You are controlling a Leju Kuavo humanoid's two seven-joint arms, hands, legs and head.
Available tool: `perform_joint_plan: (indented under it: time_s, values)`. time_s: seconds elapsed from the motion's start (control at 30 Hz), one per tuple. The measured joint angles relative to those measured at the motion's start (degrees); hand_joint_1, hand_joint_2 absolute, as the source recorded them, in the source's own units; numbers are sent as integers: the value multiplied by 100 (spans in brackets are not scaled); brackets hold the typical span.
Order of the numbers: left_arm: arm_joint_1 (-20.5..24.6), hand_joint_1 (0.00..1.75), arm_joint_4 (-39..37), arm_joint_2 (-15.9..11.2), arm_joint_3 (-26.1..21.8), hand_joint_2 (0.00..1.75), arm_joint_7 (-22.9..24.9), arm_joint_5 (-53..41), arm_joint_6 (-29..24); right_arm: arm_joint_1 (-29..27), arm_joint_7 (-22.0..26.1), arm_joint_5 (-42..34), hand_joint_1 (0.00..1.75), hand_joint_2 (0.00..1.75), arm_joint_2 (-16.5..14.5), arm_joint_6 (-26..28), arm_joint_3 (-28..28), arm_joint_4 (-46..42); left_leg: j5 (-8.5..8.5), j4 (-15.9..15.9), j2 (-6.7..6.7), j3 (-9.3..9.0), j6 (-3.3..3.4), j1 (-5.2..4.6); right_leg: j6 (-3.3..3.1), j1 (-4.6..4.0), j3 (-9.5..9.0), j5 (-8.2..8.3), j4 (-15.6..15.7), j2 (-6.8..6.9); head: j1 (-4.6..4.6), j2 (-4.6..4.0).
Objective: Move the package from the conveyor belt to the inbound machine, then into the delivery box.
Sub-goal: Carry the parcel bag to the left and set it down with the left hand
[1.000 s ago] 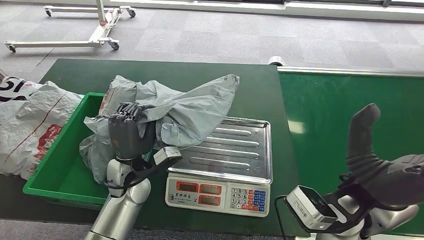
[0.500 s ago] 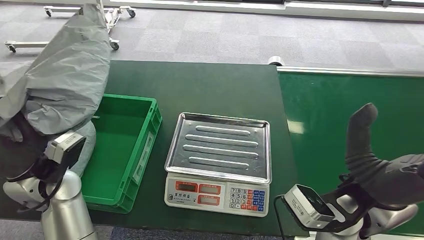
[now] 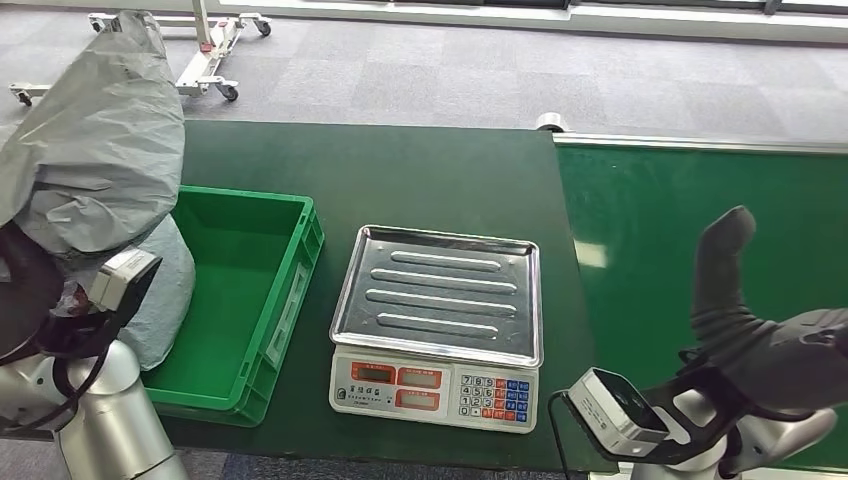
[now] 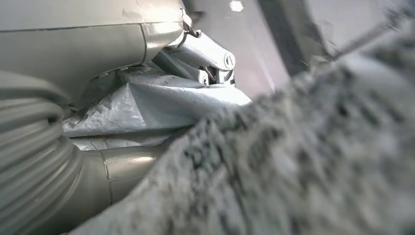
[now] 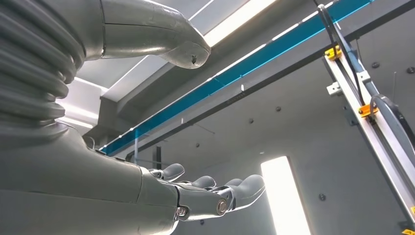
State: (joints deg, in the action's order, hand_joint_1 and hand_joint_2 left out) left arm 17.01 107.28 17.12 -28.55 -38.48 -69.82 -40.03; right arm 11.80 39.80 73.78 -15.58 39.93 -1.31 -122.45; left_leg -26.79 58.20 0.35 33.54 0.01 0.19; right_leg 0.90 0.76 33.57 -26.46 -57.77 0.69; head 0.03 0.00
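The grey plastic package (image 3: 100,140) is held up high at the far left, above the left side of the green delivery box (image 3: 250,290). My left hand (image 3: 28,288) grips it from below and is mostly hidden by the bag. Up close, the crumpled package (image 4: 147,107) sits pressed between the hand's parts (image 4: 98,44). The inbound machine, a scale with a steel tray (image 3: 440,290), stands bare in the middle. My right hand (image 3: 765,335) hovers palm up over the conveyor belt (image 3: 700,190), thumb raised, fingers (image 5: 210,191) spread and holding nothing.
The scale's keypad and displays (image 3: 435,385) face me at the table's front edge. A white wheeled frame (image 3: 200,60) stands on the grey carpet beyond the dark green table (image 3: 420,170).
The package rose out of the box and swung up to the far left in my left hand, then crept slightly further left. The right hand stayed still.
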Motion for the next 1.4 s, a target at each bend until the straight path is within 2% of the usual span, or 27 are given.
perform_joint_plan:
  time_s: [0.07,0.13,0.2,0.23,0.3,0.4,0.43,0.53,0.57,0.67,0.73,0.83,1.0,1.1,1.17,1.3,1.4]
  values:
    - [27,175,-508,-8,14,175,638,-941,7,-7,0,-12,0,175,0,0,30,-19,0,0,0,-2,0,-2,0,3,-1,0,0,2,1,0]
    - [-3,175,-1194,-130,188,175,1869,-1522,16,-13,0,-44,0,175,0,0,51,-31,0,0,14,-3,0,-3,-6,2,3,6,0,-7,1,0]
    - [-49,175,-1860,-366,577,175,3136,-1573,19,-17,0,-66,0,175,0,0,68,-34,0,0,30,-2,0,-2,-13,1,10,13,0,-19,-1,0]
    - [-60,175,-2140,-488,797,175,3581,-1575,19,-19,0,-67,0,175,0,0,76,-34,0,0,31,-1,0,-2,-13,1,10,14,0,-22,-1,0]
    - [-80,175,-2623,-696,1216,175,4117,-1576,19,-20,0,-61,0,175,0,0,87,-34,0,0,28,0,0,-2,-13,1,7,13,0,-21,-1,0]
    - [-111,175,-3165,-916,1647,175,4533,-1577,75,-21,0,-47,0,175,0,-1,92,-34,0,-1,28,2,0,-2,-13,1,8,13,0,-21,1,0]
    - [-119,131,-3298,-969,1753,175,4652,-1577,113,-21,0,-44,0,175,0,-1,94,-34,0,-1,29,2,0,-2,-13,2,8,13,0,-21,0,0]
    - [-148,0,-3567,-1063,1941,44,4916,-1577,233,-21,0,-41,0,175,0,-2,97,-32,-1,-1,28,4,0,-3,-13,2,9,13,0,-22,0,0]
    - [-161,0,-3625,-1080,1962,0,4970,-1573,256,-21,0,-40,0,175,0,-2,98,-32,-1,-1,28,4,0,-3,-13,2,9,13,0,-22,1,0]
    - [-195,0,-3719,-1100,1981,0,4977,-1504,238,-21,0,-27,0,175,0,-2,102,-26,-1,-1,28,4,0,-3,-13,2,8,12,0,-20,0,0]
    - [-199,0,-3727,-1103,1988,0,4791,-1319,142,-21,0,-15,0,175,0,-2,103,-17,-1,-1,27,3,0,-3,-13,2,6,12,0,-20,0,0]
    - [-213,0,-3634,-1104,2026,0,4219,-634,23,-21,0,-9,0,175,0,-2,107,-3,0,-1,27,1,0,-2,-13,2,5,12,0,-20,0,0]
    - [-259,0,-3368,-1100,2218,0,2954,1144,89,-30,0,-39,0,175,0,-2,123,6,0,-1,25,-1,0,-2,-13,2,2,12,0,-17,0,0]
    - [-292,0,-3302,-1100,2288,0,2808,1360,153,-38,0,-61,0,175,0,-2,131,15,0,-1,25,-2,0,-2,-13,2,2,12,0,-18,0,0]
    - [-328,0,-3224,-1101,2333,0,2564,1742,358,-44,1,-133,0,175,1,-3,146,44,0,-1,26,-1,0,-2,-13,2,2,12,0,-19,0,0]
    - [-504,0,-2861,-1103,2498,0,1688,3208,1156,-55,1,-396,0,175,3,-5,255,212,0,-1,25,1,0,-2,-13,2,3,12,0,-19,1,0]
    - [-583,0,-2650,-1110,2586,0,1462,3677,1459,-58,1,-481,0,175,6,-7,312,318,0,-1,25,2,0,-2,-13,2,4,12,0,-18,0,0]
